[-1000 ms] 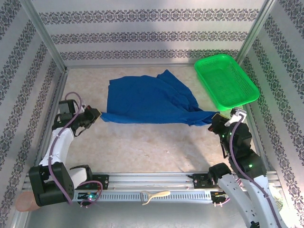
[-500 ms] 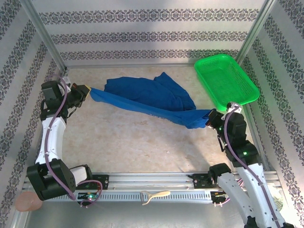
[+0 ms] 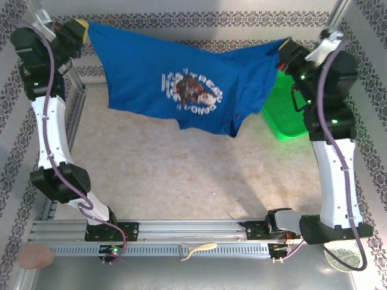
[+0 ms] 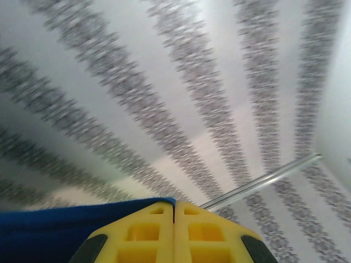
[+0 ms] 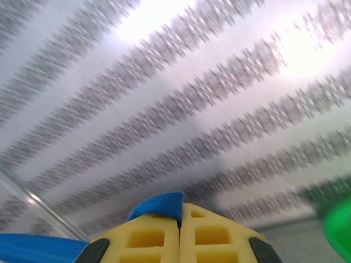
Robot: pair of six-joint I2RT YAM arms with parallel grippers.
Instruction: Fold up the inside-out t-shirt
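Both arms are up high in top view, w/ the t-shirt [image 3: 151, 72] stretched in the air between them, well above the table [image 3: 181, 175]. L gripper [image 3: 83, 30] is at top-left and R gripper [image 3: 284, 49] at top-right, each pinching one upper corner of the shirt. Fabric hangs as a wide blue sheet. Top edge sags a bit from L to R; bottom edge is uneven, lowest right of centre. White lettering ringed around a reddish graphic [image 3: 193, 90] faces the cam, approx. mid-shirt. There's a small yellow bit by L gripper, could be finger pad or patch, I can't tell.

L wrist cam: L gripper [image 4: 174, 211] has its yellow pads pressed flush, no gap, w/ t-shirt [image 4: 55, 235] cloth coming out on their left side, so it's clamped on the fabric.

R wrist cam: R gripper [image 5: 180, 216] pads are likewise flush, w/ a small tuft of t-shirt [image 5: 159, 205] poking up between the tips and more blue at lower left. Clamped on fabric too.

Green basket [image 3: 279, 124] sits on the table at right, partly hidden behind the shirt's right end & R arm. Both wrist bkgds show blurred patterned wall.
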